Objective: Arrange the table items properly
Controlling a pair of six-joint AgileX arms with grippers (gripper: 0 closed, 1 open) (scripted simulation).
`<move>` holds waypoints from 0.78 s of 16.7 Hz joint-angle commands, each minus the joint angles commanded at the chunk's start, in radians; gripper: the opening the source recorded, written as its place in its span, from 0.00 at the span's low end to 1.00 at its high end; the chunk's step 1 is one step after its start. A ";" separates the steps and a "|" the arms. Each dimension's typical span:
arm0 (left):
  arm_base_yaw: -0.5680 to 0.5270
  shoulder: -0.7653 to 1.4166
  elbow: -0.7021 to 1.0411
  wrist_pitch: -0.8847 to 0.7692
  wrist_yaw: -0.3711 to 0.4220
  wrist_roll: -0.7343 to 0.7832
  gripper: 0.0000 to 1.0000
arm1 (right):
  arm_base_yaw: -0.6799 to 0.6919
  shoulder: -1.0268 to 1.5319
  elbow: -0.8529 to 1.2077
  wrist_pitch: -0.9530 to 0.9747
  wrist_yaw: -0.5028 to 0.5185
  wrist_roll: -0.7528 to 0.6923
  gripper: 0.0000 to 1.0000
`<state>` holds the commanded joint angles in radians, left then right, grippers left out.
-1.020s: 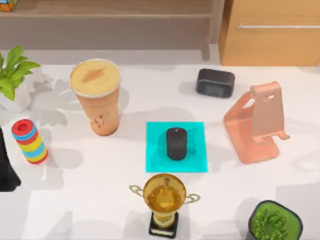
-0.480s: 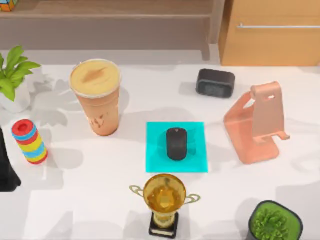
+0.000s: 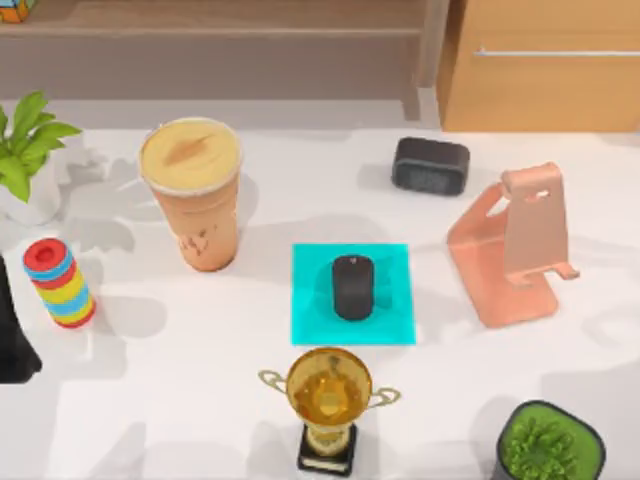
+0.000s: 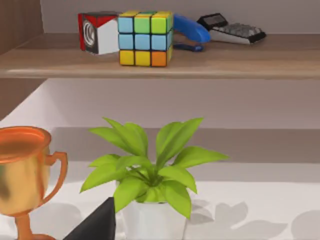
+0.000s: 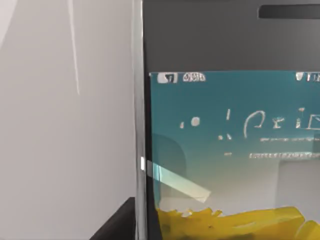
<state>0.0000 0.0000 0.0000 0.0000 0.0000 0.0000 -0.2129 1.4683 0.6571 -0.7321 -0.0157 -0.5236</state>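
While mouse shows up top, rt wrist sees smartphone.

The left arm shows as a dark shape at the top view's left edge, just beside the stack of coloured rings. Whether either arm's fingers stand apart or closed cannot be told.

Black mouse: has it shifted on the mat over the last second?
No. The black mouse sits at the same spot on the cyan mat, level with the pink phone stand.
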 joint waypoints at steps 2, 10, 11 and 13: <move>0.000 0.000 0.000 0.000 0.000 0.000 1.00 | 0.000 -0.022 0.020 -0.054 0.000 -0.001 0.00; 0.000 0.000 0.000 0.000 0.000 0.000 1.00 | 0.012 -0.055 0.038 -0.073 0.002 0.009 0.00; 0.000 0.000 0.000 0.000 0.000 0.000 1.00 | 0.031 -0.076 0.031 -0.052 0.006 0.022 0.00; 0.000 0.000 0.000 0.000 0.000 0.000 1.00 | 0.085 -0.146 -0.001 0.022 0.019 0.073 0.00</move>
<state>0.0000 0.0000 0.0000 0.0000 0.0000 0.0000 -0.1280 1.3224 0.6565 -0.7103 0.0033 -0.4507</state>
